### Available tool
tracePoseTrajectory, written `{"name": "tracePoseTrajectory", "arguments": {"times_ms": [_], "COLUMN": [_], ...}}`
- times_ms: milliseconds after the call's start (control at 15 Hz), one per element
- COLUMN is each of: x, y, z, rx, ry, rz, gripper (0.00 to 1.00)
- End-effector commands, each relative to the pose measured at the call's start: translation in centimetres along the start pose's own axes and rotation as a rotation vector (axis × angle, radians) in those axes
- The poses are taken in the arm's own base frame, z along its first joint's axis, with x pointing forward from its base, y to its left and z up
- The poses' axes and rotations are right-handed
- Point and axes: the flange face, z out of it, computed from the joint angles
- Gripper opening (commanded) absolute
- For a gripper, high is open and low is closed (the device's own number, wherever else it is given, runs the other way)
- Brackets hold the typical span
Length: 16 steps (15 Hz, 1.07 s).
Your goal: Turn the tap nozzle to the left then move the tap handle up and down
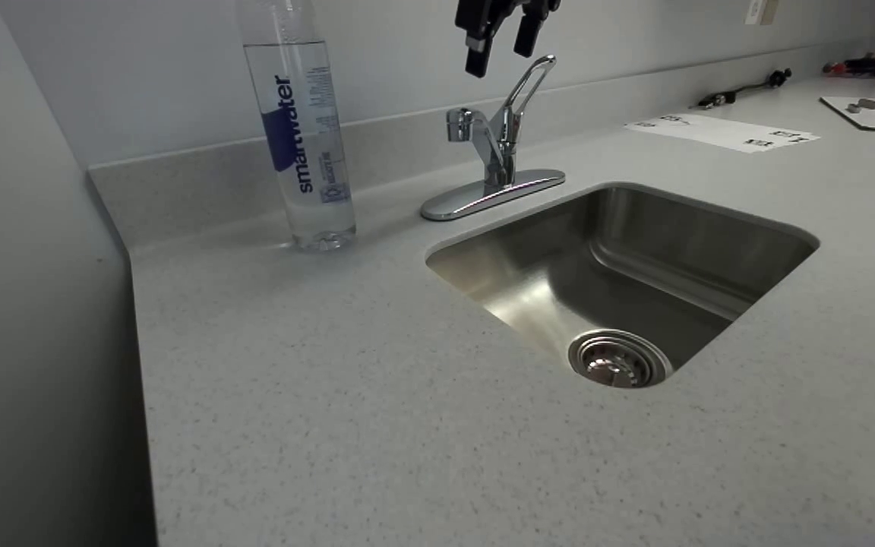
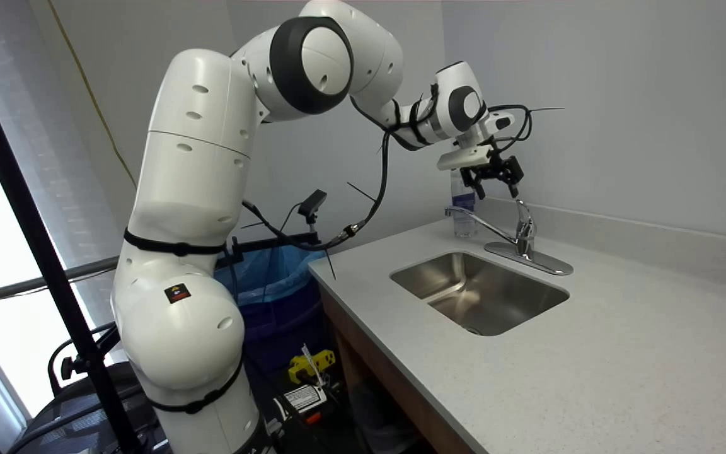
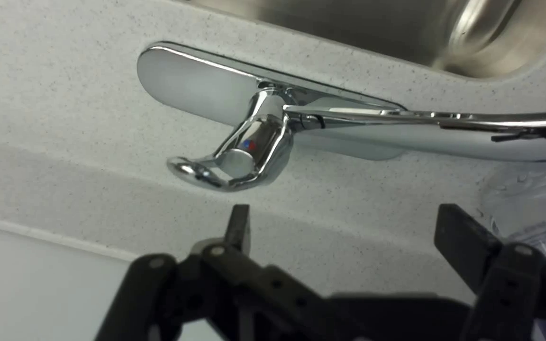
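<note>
The tap nozzle points aside toward the bottle rather than over the sink, so the left turn looks done and the lever step due. The gripper hangs above and near the tap handle, jaws spread around nothing; next it likely needs to descend and work that lever both ways.

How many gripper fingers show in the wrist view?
2, both on the open gripper: one finger below the tap handle in the image, the second finger farther right, near the bottle. None seems hidden.
</note>
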Motion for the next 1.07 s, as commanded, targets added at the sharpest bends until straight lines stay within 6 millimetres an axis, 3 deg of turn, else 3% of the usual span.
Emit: {"name": "tracePoseTrajectory", "arguments": {"times_ms": [0,267,1000], "x": [1.5,1.3,-2.3], "y": [1.3,2.7,1.8], "z": [0.1,1.0,1.8], "rx": [-0.029,-0.045,-0.006], "ry": [0.045,0.028,-0.109], "rz": [0.019,0.025,0.023], "gripper": [1.00,1.00,1.00]}}
